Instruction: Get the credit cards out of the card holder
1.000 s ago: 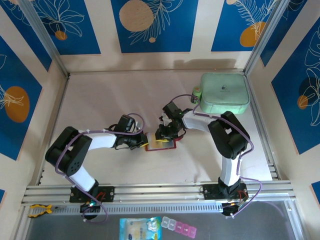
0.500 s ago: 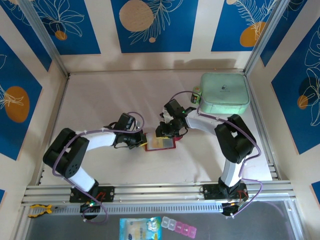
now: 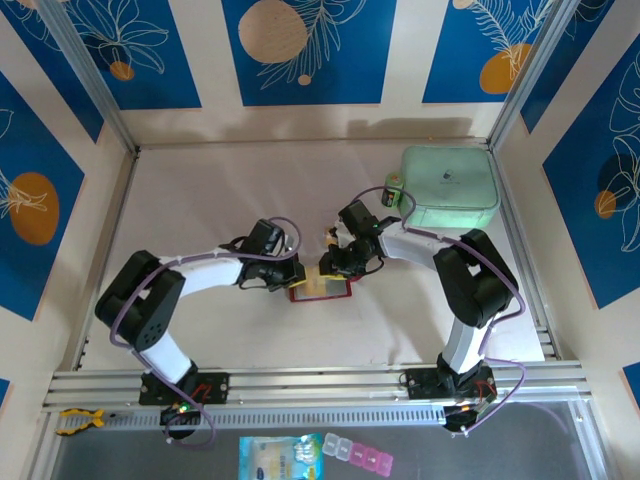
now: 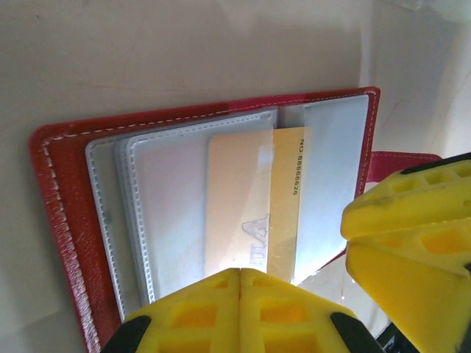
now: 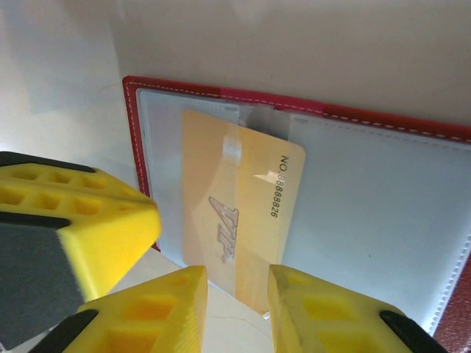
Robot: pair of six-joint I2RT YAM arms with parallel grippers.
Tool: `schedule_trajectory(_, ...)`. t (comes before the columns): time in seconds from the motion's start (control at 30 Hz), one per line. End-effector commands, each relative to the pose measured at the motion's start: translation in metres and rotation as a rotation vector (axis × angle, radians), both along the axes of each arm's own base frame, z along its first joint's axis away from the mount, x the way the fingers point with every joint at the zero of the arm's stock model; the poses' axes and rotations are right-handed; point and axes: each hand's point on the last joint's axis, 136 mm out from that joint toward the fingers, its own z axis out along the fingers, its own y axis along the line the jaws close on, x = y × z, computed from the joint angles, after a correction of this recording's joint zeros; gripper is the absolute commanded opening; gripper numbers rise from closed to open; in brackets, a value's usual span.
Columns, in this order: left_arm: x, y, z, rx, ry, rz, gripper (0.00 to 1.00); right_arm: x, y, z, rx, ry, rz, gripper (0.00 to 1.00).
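The card holder (image 3: 322, 290) lies open on the table, red with greyish clear pockets (image 4: 66, 191) (image 5: 368, 114). A tan-gold credit card (image 4: 250, 198) (image 5: 235, 213) sticks partway out of a middle pocket, its number strip uncovered. My left gripper (image 3: 292, 274) is shut, and its joined tips (image 4: 240, 273) rest on the pocket over the card's near end. My right gripper (image 3: 338, 266) is open, and its fingers (image 5: 237, 290) straddle the card's protruding edge without closing on it. Each wrist view also shows the other gripper's yellow fingers (image 4: 412, 235) (image 5: 81, 220) close by.
A big mint green case (image 3: 449, 186) stands at the back right with a small green object (image 3: 394, 190) beside it. Panelled walls enclose the table. A packet (image 3: 280, 457) and a pill box (image 3: 357, 455) lie below the front rail.
My left gripper has moved right, onto the holder's left side. The right gripper has shifted slightly right over the holder's far edge. The holder has stayed put.
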Motion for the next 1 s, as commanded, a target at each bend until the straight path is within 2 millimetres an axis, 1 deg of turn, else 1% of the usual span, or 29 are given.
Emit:
schedule_trajectory(0.0, 0.000, 0.002, -0.010, 0.045, 0.016, -0.007, 0.00, -0.008, 0.005, -0.006, 0.039, 0.052, 0.013, 0.29)
schedule_trajectory(0.23, -0.008, 0.016, -0.024, 0.114, 0.032, -0.006, 0.00, -0.010, 0.007, -0.019, 0.029, 0.091, 0.017, 0.31)
schedule_trajectory(0.37, -0.010, 0.019, -0.027, 0.125, 0.036, -0.002, 0.00, -0.012, 0.006, -0.026, 0.020, 0.109, 0.015, 0.32)
schedule_trajectory(0.5, -0.011, 0.018, -0.031, 0.127, 0.044, -0.007, 0.00, -0.013, 0.009, -0.028, 0.036, 0.121, 0.017, 0.34)
schedule_trajectory(0.67, -0.012, 0.017, -0.034, 0.122, 0.051, -0.009, 0.00, -0.011, 0.014, -0.026, 0.081, 0.129, 0.016, 0.34)
schedule_trajectory(0.8, -0.012, 0.018, -0.034, 0.122, 0.051, -0.008, 0.00, -0.006, 0.019, -0.017, 0.122, 0.112, 0.016, 0.34)
schedule_trajectory(0.97, -0.013, 0.017, -0.035, 0.121, 0.054, -0.010, 0.00, 0.000, 0.021, -0.008, 0.138, 0.082, 0.014, 0.33)
